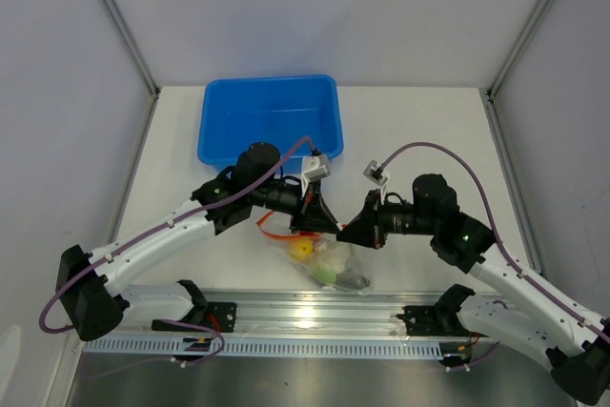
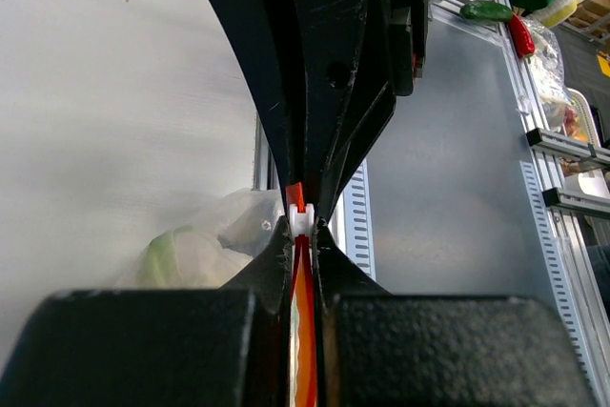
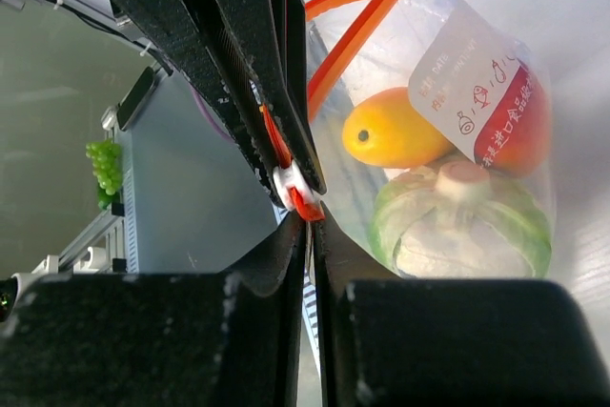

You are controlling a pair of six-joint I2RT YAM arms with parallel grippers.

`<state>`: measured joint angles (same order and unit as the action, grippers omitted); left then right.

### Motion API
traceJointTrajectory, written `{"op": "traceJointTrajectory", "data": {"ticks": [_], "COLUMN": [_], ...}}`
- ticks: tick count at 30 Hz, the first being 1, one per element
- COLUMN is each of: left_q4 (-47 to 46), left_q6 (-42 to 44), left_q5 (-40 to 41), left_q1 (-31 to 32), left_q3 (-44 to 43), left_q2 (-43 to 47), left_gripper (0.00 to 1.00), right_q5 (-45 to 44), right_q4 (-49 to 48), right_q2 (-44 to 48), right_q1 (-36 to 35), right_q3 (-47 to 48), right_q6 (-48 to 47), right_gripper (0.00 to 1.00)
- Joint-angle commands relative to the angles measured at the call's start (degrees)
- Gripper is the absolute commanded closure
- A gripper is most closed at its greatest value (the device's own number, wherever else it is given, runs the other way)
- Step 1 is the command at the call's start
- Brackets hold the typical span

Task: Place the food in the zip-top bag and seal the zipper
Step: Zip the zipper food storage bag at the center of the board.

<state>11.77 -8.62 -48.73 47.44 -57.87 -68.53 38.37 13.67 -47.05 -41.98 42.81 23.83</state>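
The zip-top bag [image 1: 334,259] lies near the table's front edge, between both arms. It holds the food: a white-and-green cauliflower [image 3: 457,226], an orange-yellow piece [image 3: 391,135] and something red [image 3: 529,140] behind the bag's label. My left gripper [image 2: 303,228] is shut on the red-orange zipper [image 2: 303,331], its tips against the white slider [image 2: 300,220]. Facing it, my right gripper [image 3: 311,221] has its jaws a slit apart, pinching the zipper's red end just past the slider [image 3: 286,183]. In the top view the left gripper [image 1: 324,223] and right gripper [image 1: 343,229] meet tip to tip.
A blue tub [image 1: 272,121] stands at the back of the table, behind the left arm. The aluminium rail [image 1: 305,307] carrying the arm bases runs just in front of the bag. Toy grapes [image 3: 103,173] and peppers [image 2: 505,21] lie off beyond the table.
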Motion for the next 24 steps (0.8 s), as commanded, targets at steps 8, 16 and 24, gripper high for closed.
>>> {"op": "traceJointTrajectory", "data": {"ticks": [8, 16, 24], "left_q4": [-1.13, -1.40, 0.18], "left_q6": [-0.08, -0.17, 0.45], "left_q5": [-1.89, -2.07, 1.51], "left_q1": [-0.24, -0.24, -0.24], "left_q3": [-1.55, -1.28, -0.41], "left_q2": [1.30, 1.65, 1.91], "left_gripper": [0.99, 0.99, 0.99], "right_q5": [2.50, 4.07, 0.67], "right_q4": [-6.38, -9.27, -12.70], "right_q2": [-1.91, -3.14, -1.30], "right_q1": [0.23, 0.58, 0.67], "right_q3": [0.96, 0.26, -0.70], "right_q6": [0.07, 0.94, 3.67], "right_gripper": [0.78, 0.72, 1.00]}}
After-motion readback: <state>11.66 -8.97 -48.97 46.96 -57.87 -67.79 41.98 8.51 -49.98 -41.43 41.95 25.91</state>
